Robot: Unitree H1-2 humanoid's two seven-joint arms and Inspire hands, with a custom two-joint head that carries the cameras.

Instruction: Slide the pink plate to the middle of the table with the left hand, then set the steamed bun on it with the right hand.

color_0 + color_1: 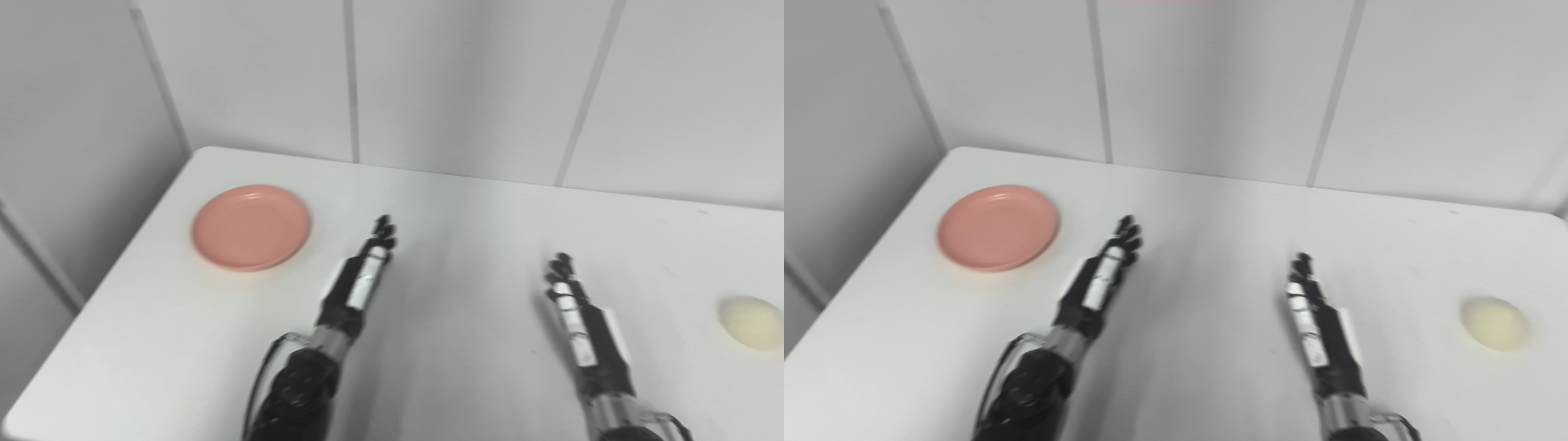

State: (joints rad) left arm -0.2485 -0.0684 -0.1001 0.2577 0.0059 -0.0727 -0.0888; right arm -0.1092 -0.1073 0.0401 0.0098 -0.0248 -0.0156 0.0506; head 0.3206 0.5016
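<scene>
A round pink plate sits at the left of the white surface, empty. A pale, rounded steamed bun lies at the far right. Between them, the left hand and right hand stretch forward, fingers extended, holding nothing, apart from both.

A white bench fills the lower view, its surface plain and matte. Behind it rises a pale grey panelled wall with thin vertical seams.
</scene>
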